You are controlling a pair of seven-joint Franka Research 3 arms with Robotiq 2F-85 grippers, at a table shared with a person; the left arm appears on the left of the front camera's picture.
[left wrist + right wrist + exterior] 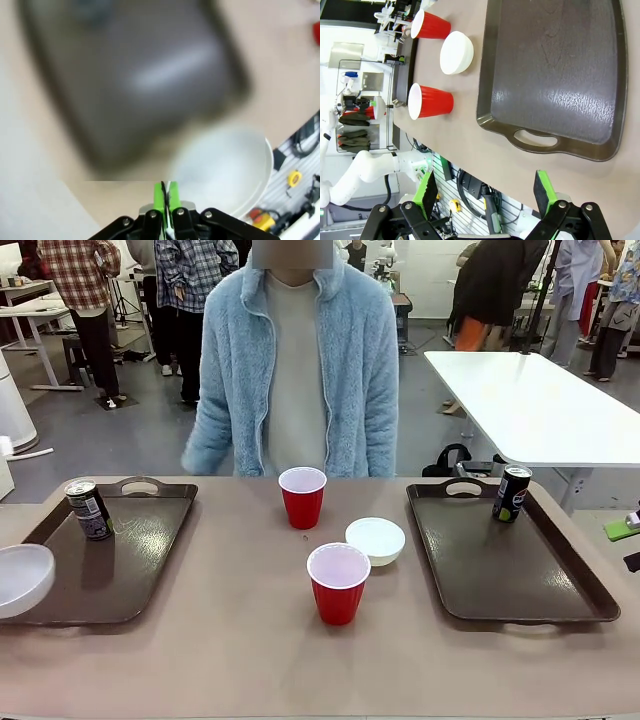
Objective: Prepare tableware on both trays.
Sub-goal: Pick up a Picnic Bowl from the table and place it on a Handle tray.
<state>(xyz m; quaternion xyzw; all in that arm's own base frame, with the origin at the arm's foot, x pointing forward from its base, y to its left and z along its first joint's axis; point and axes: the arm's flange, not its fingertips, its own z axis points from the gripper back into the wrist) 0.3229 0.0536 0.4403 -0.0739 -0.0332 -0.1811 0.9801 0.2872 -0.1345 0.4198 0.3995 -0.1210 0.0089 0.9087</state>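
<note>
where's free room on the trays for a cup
Right tray: bare except the can at its far right corner. Left tray: free in the middle and right side; a second can sits far left, a white bowl overlaps its near left corner. Crowded between the trays: two red cups, another bowl.

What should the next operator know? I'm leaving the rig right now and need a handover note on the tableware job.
Left gripper: shut, apparently pinching the rim of the white bowl over the near left edge of the left tray.
Right gripper: open, holding nothing, near the handle end of the right tray.
Done: a can on each tray, the left can and the right can.
Left: set down the held bowl. The second bowl, far red cup and near red cup stand on the table between the trays.
</note>
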